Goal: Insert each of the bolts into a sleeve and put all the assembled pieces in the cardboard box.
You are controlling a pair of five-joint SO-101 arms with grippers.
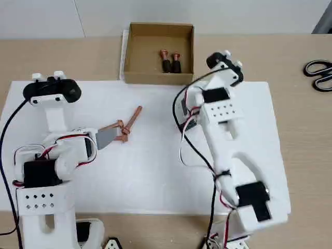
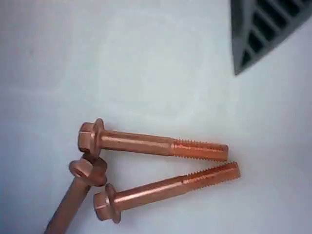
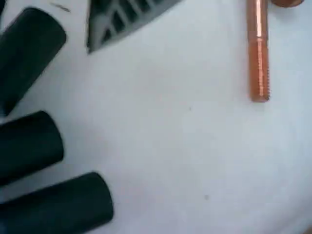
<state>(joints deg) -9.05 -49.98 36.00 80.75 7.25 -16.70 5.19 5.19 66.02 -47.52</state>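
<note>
Robot lab, wooden table (image 1: 303,135), white mat (image 1: 145,171), scissors (image 1: 319,74)

The bolts (image 2: 151,144) are coppery metal, glossy, smooth on the shank and ridged at the threads. The sleeves (image 3: 29,146) look matt black and smooth. The cardboard box (image 1: 145,57) is dull brown. The tabletop (image 1: 303,135) is pale wood-look under a matt white sheet (image 1: 150,176).

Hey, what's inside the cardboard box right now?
Inside the cardboard box lie two bolts, each in a black sleeve, side by side near one wall. Their heads and part of the shanks show; the sleeves cover the lower ends.
</note>
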